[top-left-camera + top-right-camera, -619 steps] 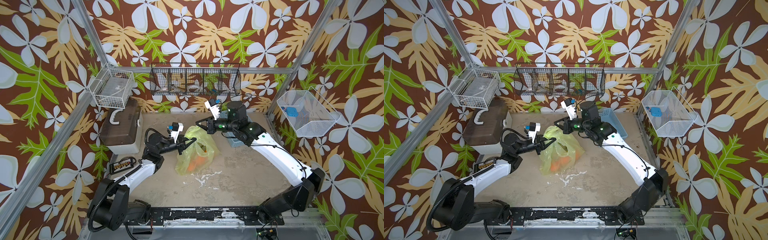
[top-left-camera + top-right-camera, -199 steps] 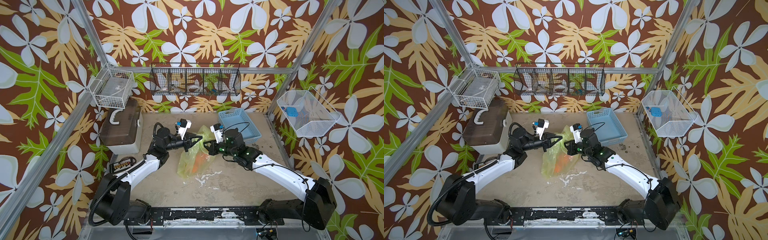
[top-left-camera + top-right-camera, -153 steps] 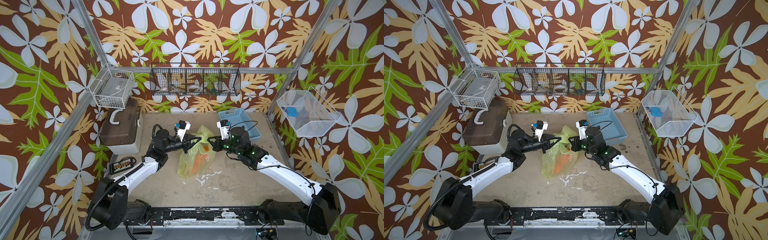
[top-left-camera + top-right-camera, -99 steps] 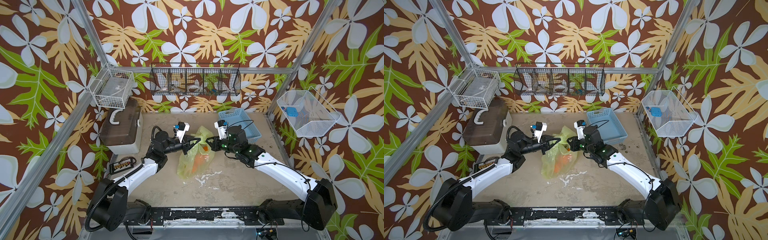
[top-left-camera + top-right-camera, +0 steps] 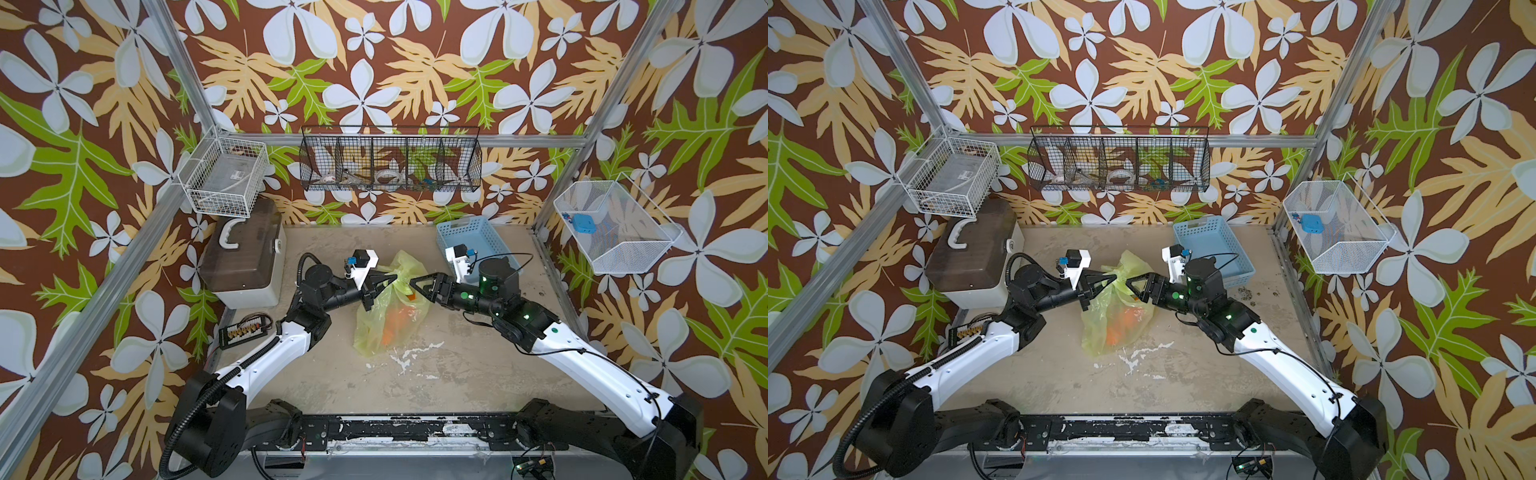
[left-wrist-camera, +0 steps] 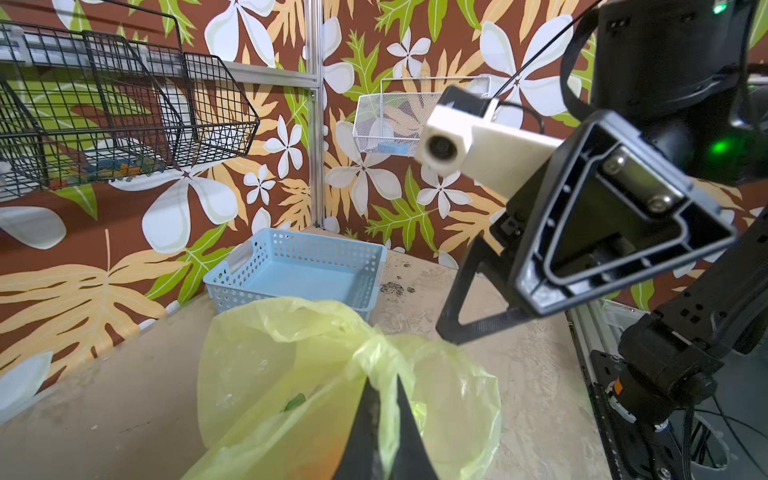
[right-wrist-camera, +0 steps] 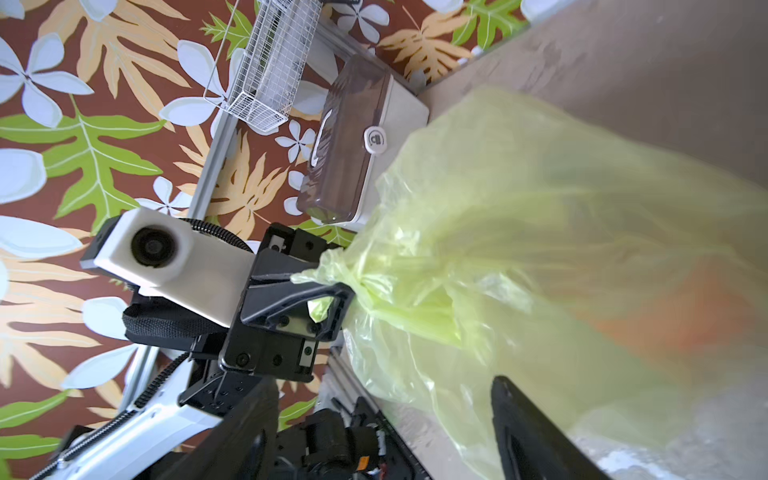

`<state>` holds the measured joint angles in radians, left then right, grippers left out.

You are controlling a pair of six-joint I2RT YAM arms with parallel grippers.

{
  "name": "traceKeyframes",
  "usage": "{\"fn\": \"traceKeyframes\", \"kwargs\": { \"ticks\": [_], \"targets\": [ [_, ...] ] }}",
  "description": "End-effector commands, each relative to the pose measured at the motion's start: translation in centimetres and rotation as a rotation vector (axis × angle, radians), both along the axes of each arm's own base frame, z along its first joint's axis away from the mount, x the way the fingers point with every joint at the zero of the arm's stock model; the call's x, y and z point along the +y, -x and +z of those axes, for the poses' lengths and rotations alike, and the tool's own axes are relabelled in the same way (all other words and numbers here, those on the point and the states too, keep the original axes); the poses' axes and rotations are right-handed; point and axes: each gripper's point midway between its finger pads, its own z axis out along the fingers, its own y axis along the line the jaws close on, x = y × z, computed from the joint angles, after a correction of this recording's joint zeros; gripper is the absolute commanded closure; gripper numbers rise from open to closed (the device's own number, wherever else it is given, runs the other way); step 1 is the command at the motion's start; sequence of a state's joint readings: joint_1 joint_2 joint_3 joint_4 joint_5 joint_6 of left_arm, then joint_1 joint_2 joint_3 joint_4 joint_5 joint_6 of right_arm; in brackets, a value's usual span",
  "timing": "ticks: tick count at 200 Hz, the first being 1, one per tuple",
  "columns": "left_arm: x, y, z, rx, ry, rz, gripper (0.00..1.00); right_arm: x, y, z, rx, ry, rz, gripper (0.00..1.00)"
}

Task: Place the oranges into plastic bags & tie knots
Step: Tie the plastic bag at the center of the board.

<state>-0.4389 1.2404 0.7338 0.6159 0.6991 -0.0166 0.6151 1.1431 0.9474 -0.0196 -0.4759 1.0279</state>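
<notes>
The yellow-green plastic bag stands in the middle of the table, with oranges showing through it as an orange mass. My left gripper is shut on the bag's twisted handle end, just beside the bunched knot. The right gripper hangs open close to the bag's top on the opposite side, nothing between its fingers. In the right wrist view the bag fills the space ahead of the spread jaws.
A light-blue perforated basket sits behind the right arm. A brown-lidded white box stands at the back left, with a connector strip in front of it. Wire baskets hang on the walls.
The right gripper has opened and let go of the bag's top, drawing slightly away to the right. The left gripper stays shut on the handle end.
</notes>
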Motion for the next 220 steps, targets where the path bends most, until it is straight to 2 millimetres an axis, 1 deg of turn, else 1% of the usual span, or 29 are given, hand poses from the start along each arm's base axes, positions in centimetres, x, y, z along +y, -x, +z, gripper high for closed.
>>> {"fn": "traceKeyframes", "kwargs": {
  "ticks": [1,29,48,80,94,114,134,152,171,186,200,204,220],
  "targets": [
    [0.1,0.0,0.4,-0.086,-0.029,0.019,1.00,1.4,0.3,3.2,0.026,-0.207,0.042,0.17],
    [-0.1,0.1,0.1,-0.095,-0.046,0.014,1.00,2.6,0.4,4.0,0.027,-0.252,0.070,0.16],
    [-0.2,0.3,0.0,-0.096,-0.049,0.010,1.00,3.4,0.3,3.7,0.034,-0.252,0.079,0.16],
    [-0.4,0.7,0.1,-0.106,-0.047,-0.004,1.00,3.9,-0.6,3.0,0.052,-0.266,0.062,0.15],
    [-0.6,0.9,0.2,-0.110,-0.048,-0.014,1.00,4.2,-1.0,3.1,0.047,-0.278,0.055,0.15],
    [-0.9,1.6,0.2,-0.127,-0.051,-0.041,1.00,4.6,-1.8,3.2,0.045,-0.280,0.051,0.15],
    [-1.1,2.2,0.0,-0.156,-0.069,-0.057,1.00,5.2,-2.2,2.7,0.062,-0.289,0.059,0.16],
    [-1.3,2.8,-0.2,-0.199,-0.092,-0.069,1.00,5.3,-2.5,2.7,0.061,-0.304,0.055,0.16],
    [-1.6,3.7,-0.8,-0.269,-0.128,-0.084,1.00,5.5,-2.5,2.7,0.062,-0.312,0.067,0.16],
    [-1.8,4.4,-1.7,-0.338,-0.172,-0.084,1.00,5.8,-2.3,2.8,0.058,-0.327,0.089,0.17],
    [-2.1,4.4,-2.6,-0.369,-0.234,-0.073,1.00,6.1,-2.2,2.8,0.053,-0.328,0.112,0.17],
    [-2.2,4.3,-2.9,-0.375,-0.252,-0.071,1.00,6.3,-1.8,2.8,0.055,-0.330,0.141,0.18],
    [-2.5,4.4,-3.9,-0.407,-0.316,-0.075,1.00,6.6,-1.4,2.8,0.046,-0.343,0.178,0.21]
  ]
}}
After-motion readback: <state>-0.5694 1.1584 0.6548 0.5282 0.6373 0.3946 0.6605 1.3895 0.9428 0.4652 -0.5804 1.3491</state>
